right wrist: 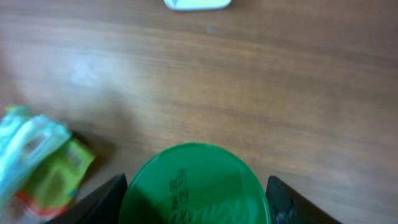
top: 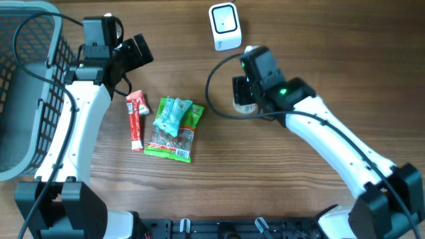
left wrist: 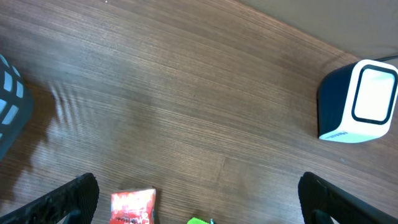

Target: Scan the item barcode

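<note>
The item is a round tub with a green lid [right wrist: 194,186] that has dark print on it. My right gripper [right wrist: 196,200] is shut on the tub, one black finger [right wrist: 102,202] pressed against each side of the lid. From overhead only a pale part of the tub [top: 242,103] shows under the right gripper [top: 246,93], to the right of the packets. The white barcode scanner [top: 224,26] stands at the back of the table, beyond the tub; its bottom edge [right wrist: 198,3] shows in the right wrist view. My left gripper [top: 137,52] hangs open and empty at the back left.
A red stick packet [top: 136,119], a teal packet [top: 172,113] and a green snack bag [top: 171,138] lie mid-table. A grey mesh basket [top: 26,86] stands at the left edge. The left wrist view shows the scanner [left wrist: 360,102] and the red packet [left wrist: 132,206].
</note>
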You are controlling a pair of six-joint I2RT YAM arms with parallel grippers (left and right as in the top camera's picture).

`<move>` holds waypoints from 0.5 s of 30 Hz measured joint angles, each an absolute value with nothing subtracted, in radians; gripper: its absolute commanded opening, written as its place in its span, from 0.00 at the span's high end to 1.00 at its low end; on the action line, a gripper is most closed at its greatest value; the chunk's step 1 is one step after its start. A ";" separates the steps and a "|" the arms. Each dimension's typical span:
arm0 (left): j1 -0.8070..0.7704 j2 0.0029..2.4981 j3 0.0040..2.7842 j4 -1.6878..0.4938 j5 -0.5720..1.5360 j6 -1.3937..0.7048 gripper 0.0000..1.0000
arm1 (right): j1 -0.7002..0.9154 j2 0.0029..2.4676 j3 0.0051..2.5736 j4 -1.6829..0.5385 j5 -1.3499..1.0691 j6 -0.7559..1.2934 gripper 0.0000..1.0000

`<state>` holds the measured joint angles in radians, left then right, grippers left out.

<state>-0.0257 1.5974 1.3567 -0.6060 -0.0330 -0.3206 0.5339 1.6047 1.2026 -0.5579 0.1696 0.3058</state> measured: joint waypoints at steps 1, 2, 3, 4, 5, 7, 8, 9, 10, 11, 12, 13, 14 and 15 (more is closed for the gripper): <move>-0.026 1.597 1.357 -0.606 -0.033 -0.321 0.00 | 0.534 1.605 1.161 -0.503 0.185 0.310 0.44; -0.026 1.597 1.357 -0.606 -0.033 -0.321 0.00 | 0.534 1.605 1.133 -0.469 0.196 0.311 0.44; -0.026 1.597 1.357 -0.607 -0.033 -0.321 0.00 | 0.534 1.605 1.110 -0.444 0.211 0.311 0.45; -0.026 1.597 1.357 -0.606 -0.033 -0.321 0.00 | 0.534 1.605 1.099 -0.432 0.216 0.311 0.44; -0.026 1.597 1.357 -0.606 -0.033 -0.321 0.00 | 0.534 1.605 1.085 -0.417 0.223 0.311 0.44; -0.026 1.598 1.357 -0.606 -0.033 -0.321 0.00 | 0.534 1.605 1.067 -0.398 0.230 0.310 0.44; -0.026 1.598 1.357 -0.607 -0.033 -0.321 0.00 | 0.534 1.605 1.055 -0.387 0.233 0.310 0.45; -0.026 1.598 1.357 -0.606 -0.033 -0.321 0.00 | 0.534 1.605 1.043 -0.379 0.234 0.310 0.45; -0.026 1.598 1.357 -0.607 -0.033 -0.321 0.00 | 0.534 1.605 1.032 -0.373 0.237 0.310 0.46; -0.026 1.598 1.357 -0.606 -0.033 -0.321 0.00 | 0.534 1.605 1.020 -0.365 0.237 0.310 0.45; -0.026 1.598 1.357 -0.606 -0.033 -0.321 0.00 | 0.534 1.605 1.005 -0.350 0.238 0.310 0.45; -0.026 1.598 1.357 -0.607 -0.033 -0.321 0.00 | 0.534 1.605 0.979 -0.319 0.240 0.310 0.40; -0.026 1.598 1.357 -0.606 -0.033 -0.321 0.00 | 0.534 1.605 0.965 -0.305 0.241 0.311 0.34; -0.026 1.598 1.357 -0.607 -0.033 -0.321 0.00 | 0.534 1.605 0.954 -0.299 0.241 0.311 0.26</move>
<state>-0.0257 1.5978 1.3567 -0.6067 -0.0330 -0.3210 0.5339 1.6047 0.9539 -0.2993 0.2409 0.3107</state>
